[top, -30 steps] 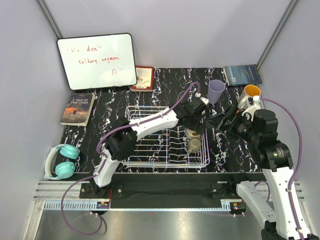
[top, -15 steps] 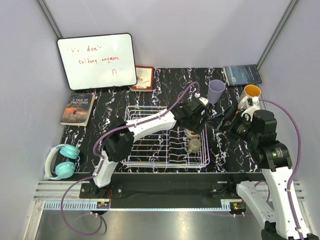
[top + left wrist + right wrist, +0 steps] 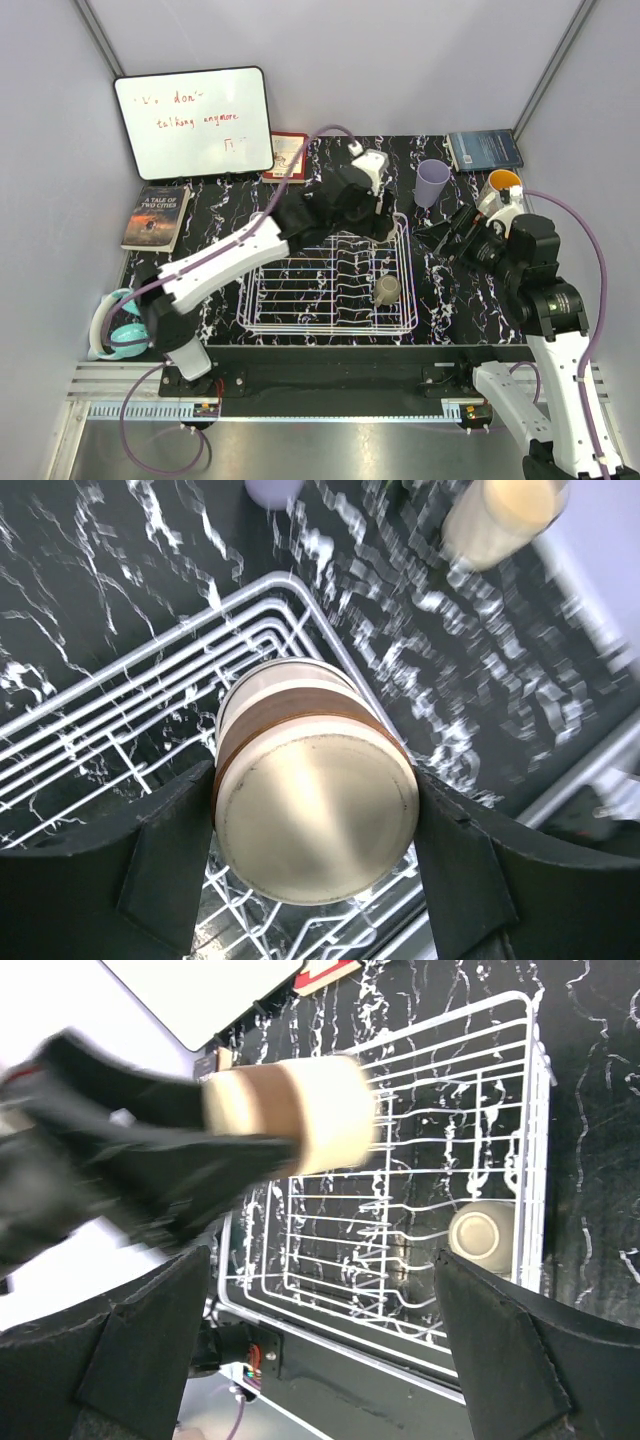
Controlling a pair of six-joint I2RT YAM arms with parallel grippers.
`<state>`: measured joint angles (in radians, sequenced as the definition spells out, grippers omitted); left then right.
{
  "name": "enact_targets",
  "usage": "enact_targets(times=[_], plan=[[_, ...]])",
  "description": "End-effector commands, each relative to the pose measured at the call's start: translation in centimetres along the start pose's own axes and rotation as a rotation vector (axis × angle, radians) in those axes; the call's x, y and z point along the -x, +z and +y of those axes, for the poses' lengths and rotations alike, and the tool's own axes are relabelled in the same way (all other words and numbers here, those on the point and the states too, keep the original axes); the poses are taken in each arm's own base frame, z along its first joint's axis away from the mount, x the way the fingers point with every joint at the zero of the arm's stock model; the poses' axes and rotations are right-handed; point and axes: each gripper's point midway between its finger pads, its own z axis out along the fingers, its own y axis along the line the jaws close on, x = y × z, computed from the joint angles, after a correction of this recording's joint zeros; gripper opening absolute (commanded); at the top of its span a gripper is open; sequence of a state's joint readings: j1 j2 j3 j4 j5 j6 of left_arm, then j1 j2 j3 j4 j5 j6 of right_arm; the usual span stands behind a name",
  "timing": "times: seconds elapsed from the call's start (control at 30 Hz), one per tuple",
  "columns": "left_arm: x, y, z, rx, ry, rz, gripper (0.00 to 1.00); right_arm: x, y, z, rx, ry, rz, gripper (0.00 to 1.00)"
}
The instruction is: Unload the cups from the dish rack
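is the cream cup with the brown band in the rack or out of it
Out: the left end effector grips the cup by its sides, and it hangs above the rack wires.

Top external: fixed, high, above and behind the arm bases, facing down and toward the far wall, taking in the whole table (image 3: 210,215); distant. Left wrist: very near, looking down at a slant between its own fingers (image 3: 165,870), along a cream cup (image 3: 315,815), to the far right corner of the dish rack (image 3: 200,620). Right wrist: from the right, facing left across the dish rack; middle range. Shared: dish rack in all three views; cream cup in both wrist views.
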<state>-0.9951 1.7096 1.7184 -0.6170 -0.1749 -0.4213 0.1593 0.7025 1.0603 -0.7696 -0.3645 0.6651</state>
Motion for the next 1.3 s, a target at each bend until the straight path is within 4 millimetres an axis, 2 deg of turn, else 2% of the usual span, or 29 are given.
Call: enact_targets(times=[0.0, 0.03, 0.13, 0.17, 0.2, 0.23, 0.3, 0.33, 0.37, 0.4, 0.43, 0.47, 0.5, 0.53, 0.57, 0.63, 0.77, 0.9, 1.0, 1.13, 1.27], plan=[[3.6, -4.5, 0.4, -0.087, -0.148, -0.132, 0.2, 1.0, 0.3, 2.1, 0.087, 0.02, -0.019, 1.0], [2.0, -4.0, 1.0, -0.109, -0.181, -0.102, 0.2, 0.7, 0.7, 1.8, 0.084, 0.039, -0.012, 1.0], [2.0, -6.1, 0.7, -0.332, -0.331, -0.161, 0.19, 0.8, 1.3, 2.5, 0.139, 0.094, -0.022, 1.0], [1.6, -7.0, -0.4, -0.443, -0.392, -0.136, 0.19, 0.8, 1.4, 2.7, 0.154, 0.143, -0.031, 1.0], [1.9, -7.5, 0.7, -0.498, -0.425, -0.195, 0.17, 1.7, 0.8, 3.8, 0.217, 0.132, -0.085, 1.0], [2.1, -8.0, 0.6, -0.559, -0.448, -0.21, 0.16, 1.5, 1.2, 3.4, 0.227, 0.153, -0.094, 1.0], [2.1, -9.5, 0.3, -0.726, -0.502, -0.223, 0.16, 2.2, 0.9, 4.8, 0.3, 0.18, -0.117, 1.0], [2.1, -10.1, 0.0, -0.785, -0.508, -0.225, 0.15, 2.1, 1.1, 5.2, 0.323, 0.178, -0.1, 1.0], [2.9, -12.0, -1.1, -0.907, -0.5, -0.252, 0.15, 1.5, 1.0, 6.2, 0.375, 0.16, -0.041, 1.0], [2.3, -12.1, -1.1, -0.943, -0.511, -0.24, 0.15, 1.4, 2.0, 6.1, 0.367, 0.173, -0.002, 1.0], [2.0, -11.9, -1.3, -0.976, -0.518, -0.225, 0.14, 1.3, 2.2, 6.2, 0.368, 0.182, 0.016, 1.0], [2.3, -13.2, -2.1, -1.057, -0.505, -0.229, 0.13, 1.4, 2.4, 6.3, 0.37, 0.199, 0.024, 1.0], [2.1, -13.4, -2.2, -1.086, -0.511, -0.219, 0.11, 1.6, 2.5, 6.4, 0.375, 0.201, 0.017, 1.0], [1.9, -13.1, -2.3, -1.109, -0.522, -0.205, 0.06, 1.6, 2.6, 6.4, 0.384, 0.202, 0.015, 1.0], [2.1, -14.0, -2.6, -1.16, -0.518, -0.215, 0.03, 1.8, 2.4, 6.9, 0.412, 0.198, 0.011, 1.0], [1.6, -13.6, -2.6, -1.177, -0.528, -0.2, 0.0, 1.6, 2.5, 7.1, 0.426, 0.196, 0.031, 1.0], [1.4, -13.1, -2.5, -1.168, -0.531, -0.189, 0.0, 1.2, 2.4, 7.7, 0.472, 0.19, 0.056, 0.98], [1.3, -12.0, -2.2, -1.113, -0.52, -0.18, 0.0, 1.4, 1.8, 8.8, 0.515, 0.179, 0.063, 0.83], [1.5, -11.2, -2.0, -1.078, -0.51, -0.18, 0.0, 1.5, 1.4, 9.6, 0.544, 0.175, 0.077, 0.77], [1.8, -9.8, -1.4, -1.0, -0.501, -0.199, 0.0, 1.5, 0.6, 10.6, 0.58, 0.181, 0.097, 0.76], [3.1, -9.6, -0.4, -0.959, -0.498, -0.26, 0.0, 1.4, 0.0, 11.0, 0.592, 0.179, 0.105, 0.76]])
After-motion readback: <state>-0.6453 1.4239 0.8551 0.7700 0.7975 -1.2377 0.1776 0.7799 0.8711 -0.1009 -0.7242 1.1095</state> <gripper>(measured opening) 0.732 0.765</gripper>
